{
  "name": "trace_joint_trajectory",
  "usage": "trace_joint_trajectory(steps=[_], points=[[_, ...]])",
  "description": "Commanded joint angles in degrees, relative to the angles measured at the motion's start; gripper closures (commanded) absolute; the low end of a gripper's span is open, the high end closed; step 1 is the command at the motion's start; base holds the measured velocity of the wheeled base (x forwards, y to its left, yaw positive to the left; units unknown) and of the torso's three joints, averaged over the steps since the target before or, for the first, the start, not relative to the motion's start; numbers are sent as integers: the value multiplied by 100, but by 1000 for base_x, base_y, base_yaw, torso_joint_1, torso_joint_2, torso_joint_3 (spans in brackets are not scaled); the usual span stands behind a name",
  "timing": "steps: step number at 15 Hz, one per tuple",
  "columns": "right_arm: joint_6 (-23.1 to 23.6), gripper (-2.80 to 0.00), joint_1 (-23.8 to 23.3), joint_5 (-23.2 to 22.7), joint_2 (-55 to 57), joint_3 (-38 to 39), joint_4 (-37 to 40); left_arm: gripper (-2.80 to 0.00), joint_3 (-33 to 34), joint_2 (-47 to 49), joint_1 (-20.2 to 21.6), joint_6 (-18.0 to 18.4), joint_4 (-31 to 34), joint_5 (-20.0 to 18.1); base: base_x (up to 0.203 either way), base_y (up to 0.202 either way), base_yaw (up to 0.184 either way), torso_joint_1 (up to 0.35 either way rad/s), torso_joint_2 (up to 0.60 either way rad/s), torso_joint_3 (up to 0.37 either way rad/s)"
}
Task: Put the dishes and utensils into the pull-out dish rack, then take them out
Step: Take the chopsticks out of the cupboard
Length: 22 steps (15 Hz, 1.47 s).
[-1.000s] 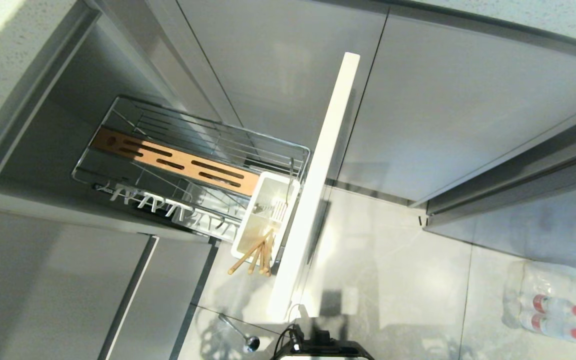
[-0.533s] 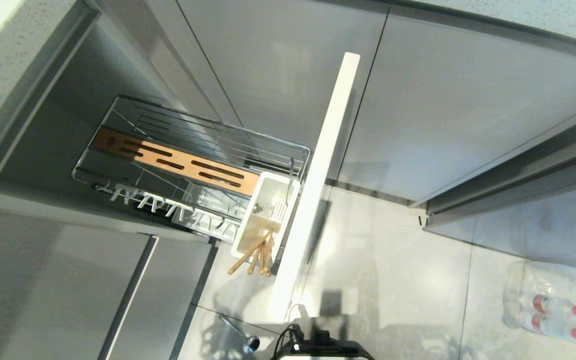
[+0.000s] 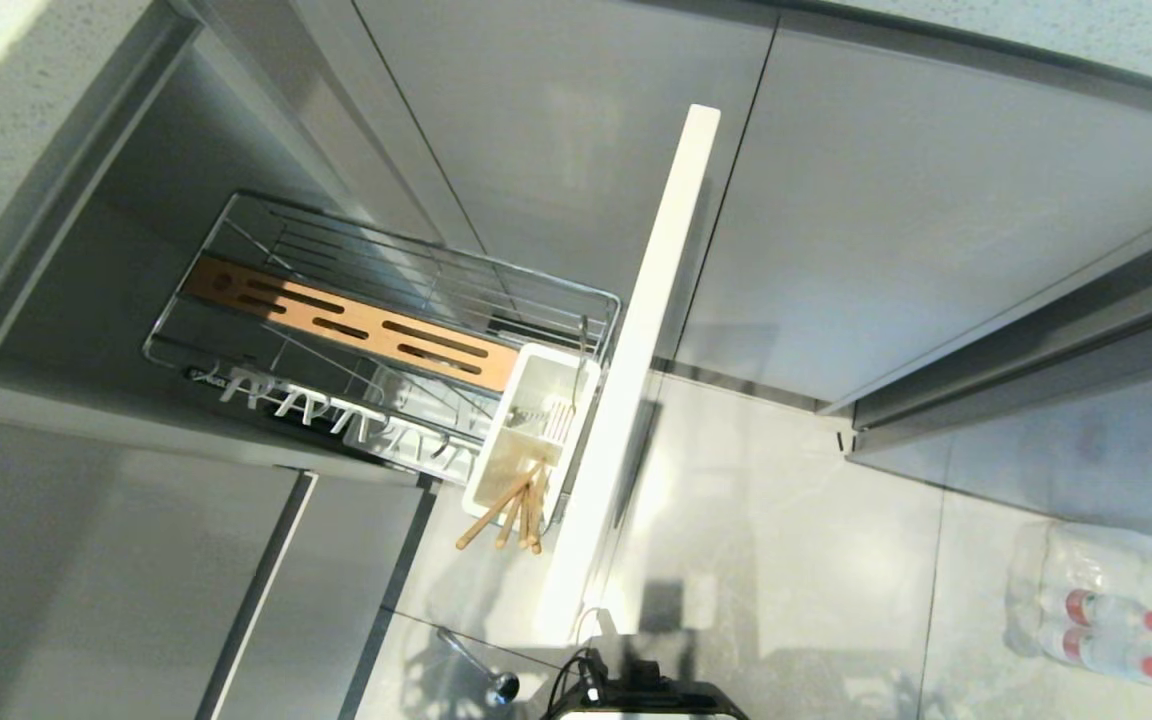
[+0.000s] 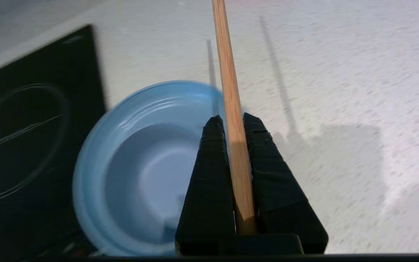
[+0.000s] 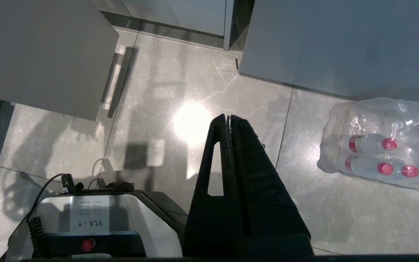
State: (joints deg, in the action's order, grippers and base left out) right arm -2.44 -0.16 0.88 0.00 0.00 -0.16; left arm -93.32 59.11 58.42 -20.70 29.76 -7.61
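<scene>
Left gripper (image 4: pixel 230 122): clamping one chopstick (image 4: pixel 231 109) between its black fingers (image 4: pixel 209 174); the stick is running out past the tips, pinched near one end.
Below the gripper: a speckled white counter (image 4: pixel 340 91); a blue bowl (image 4: pixel 136 171) is lying just beside the fingers, next to a black hob (image 4: pixel 31 127).
Right gripper (image 5: pixel 228 117): hanging parked over the floor (image 5: pixel 195 120) with its fingers pressed together on nothing, near a pack of bottles (image 5: pixel 380 153).
Rack (image 3: pixel 386 330): standing pulled out, well away from the left gripper and outside its wrist view; its caddy (image 3: pixel 536 430) is holding several wooden sticks (image 3: pixel 511 510) leaning out over the edge. A spoon (image 3: pixel 476 665) is lying on the floor.
Step in hand: cannot tell whether the chopstick is heading for the caddy or being laid on the counter; the sticks already in the caddy hint at unloading.
Doing it well: keeping the clamp firm, since a stick held by one end is likely to swing; lowering it flat beside the bowl, not across its rim; parting the fingers only once it is resting, so it is not rolling.
</scene>
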Motion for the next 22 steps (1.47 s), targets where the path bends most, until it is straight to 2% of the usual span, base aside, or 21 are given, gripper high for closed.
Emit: trace_joint_trajectory(steps=[1,6,11,16,22], points=[[-2,0,-1,0,9,0,-2,0,-86,512,-49,-92,-128,-175,0,0,0,0,0,0],[-2,0,-2,0,9,0,-2,0,-4,1155,-479,-607,-935,-268,0,0,0,0,0,0],[-2,0,-2,0,4,0,-2,0,362,1217,-766,-956,-937,-276,0,0,0,0,0,0],[-2,0,0,0,7,0,-2,0,534,1208,-979,-1129,-905,-351,0,0,0,0,0,0],[-2,0,-2,0,9,0,-2,0,543,1217,-982,-1120,-884,-364,0,0,0,0,0,0]])
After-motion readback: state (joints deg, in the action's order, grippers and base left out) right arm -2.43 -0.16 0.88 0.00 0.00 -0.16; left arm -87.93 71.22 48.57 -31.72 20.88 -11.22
